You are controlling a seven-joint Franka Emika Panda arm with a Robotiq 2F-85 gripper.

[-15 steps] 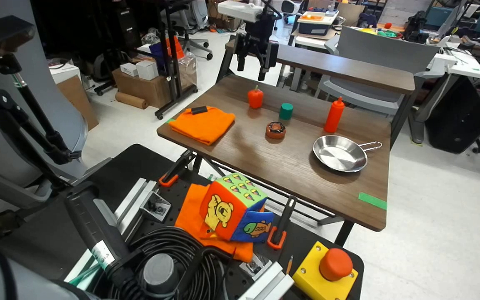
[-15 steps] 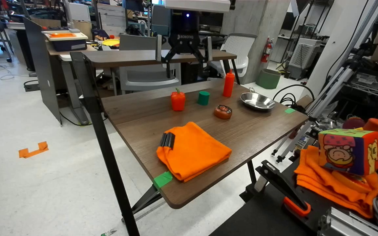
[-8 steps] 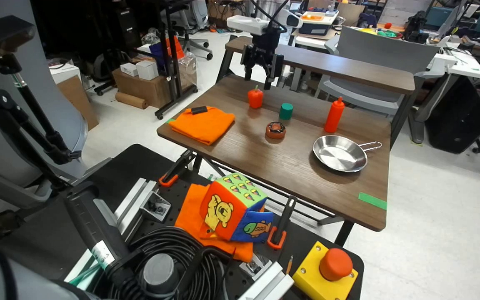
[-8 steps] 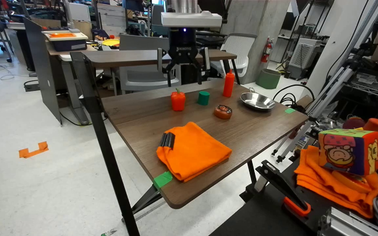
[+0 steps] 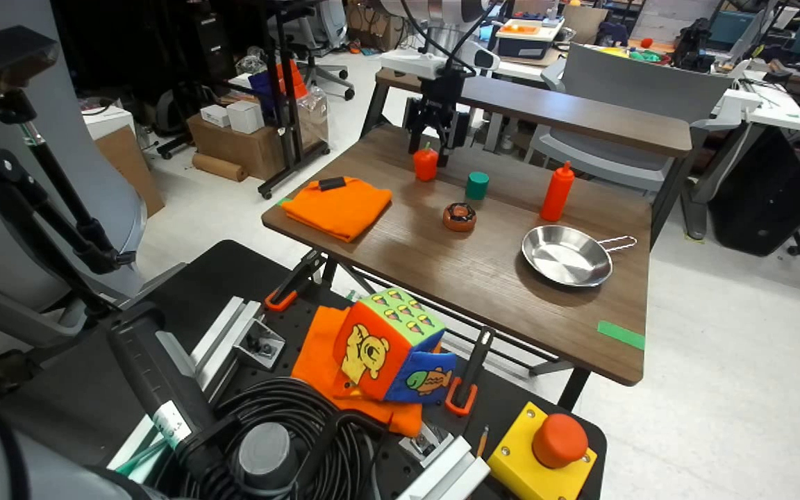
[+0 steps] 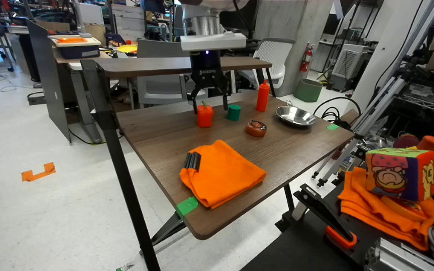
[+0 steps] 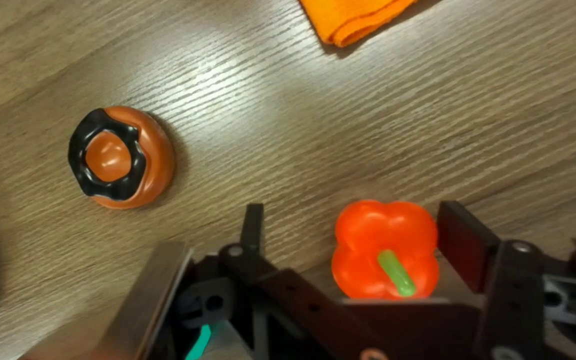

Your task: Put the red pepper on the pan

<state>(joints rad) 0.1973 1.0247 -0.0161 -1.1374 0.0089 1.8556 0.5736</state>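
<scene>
The red pepper [image 5: 425, 167], squat with a green stem, stands upright on the table in both exterior views [image 6: 204, 117]. In the wrist view the pepper [image 7: 383, 235] lies between the fingers, close to the right-hand one; I cannot tell if they touch. A wide gap separates it from the left-hand finger. My gripper [image 7: 352, 207] is open, pointing down around the pepper's top; it also shows in both exterior views [image 5: 429, 157] [image 6: 210, 109]. The silver pan [image 5: 567, 255] rests on the table far from the gripper, also visible here [image 6: 296, 116]; it is out of the wrist view.
A green cylinder [image 6: 233, 113] stands close beside the pepper. A round orange toy donut with dark icing [image 5: 459, 217], a red squeeze bottle [image 5: 557, 192] and a folded orange cloth [image 6: 220, 173] are on the table. A raised shelf [image 5: 567, 111] runs along the table's back.
My gripper has come down from above the table to the pepper, shifting slightly in the exterior views, and stays open. The pepper, pan and other objects have not moved.
</scene>
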